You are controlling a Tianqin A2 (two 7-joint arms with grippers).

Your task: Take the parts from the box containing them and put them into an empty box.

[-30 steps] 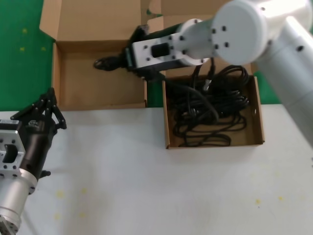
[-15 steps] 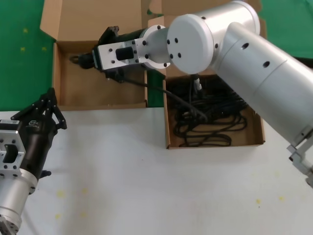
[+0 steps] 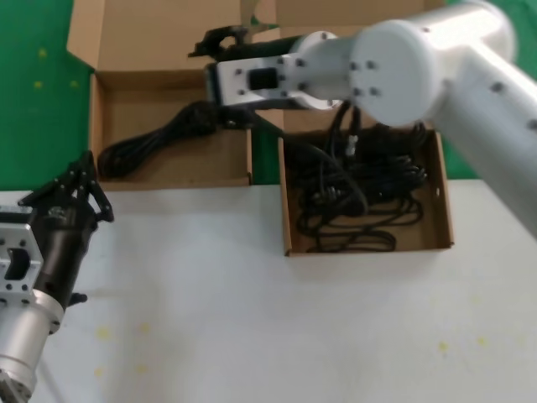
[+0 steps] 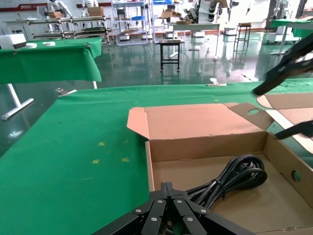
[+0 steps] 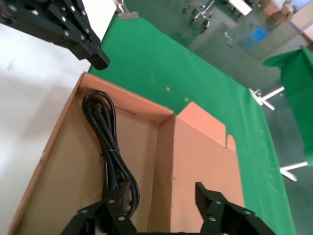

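Note:
One of the parts, a black cord bundle (image 3: 155, 138), lies slantwise on the floor of the wide left box (image 3: 95, 117), the box that was empty. Nothing grips it. My right gripper (image 3: 205, 80) hangs open over that box's far right corner, above the bundle's plug end. In the right wrist view the gripper (image 5: 154, 196) shows spread fingers with the bundle (image 5: 106, 142) below them. The box containing the parts (image 3: 286, 210) stands to the right, full of tangled black cords (image 3: 361, 193). My left gripper (image 3: 86, 164) is shut and parked at the table's left edge; its own view shows the gripper (image 4: 171, 188) and the bundle (image 4: 234, 176).
The two boxes stand side by side, the left one on green cloth (image 3: 33, 84) just beyond the white table (image 3: 252, 319), the right one nearer, its front part over the table. Their lids stand open at the back. My right arm (image 3: 419, 59) spans the right box. A silver connector (image 3: 354, 144) shows among the cords there.
My right gripper carried the bundle left over the wide box, opened and drew back to the right. The bundle now lies loose in that box. The left arm stayed still.

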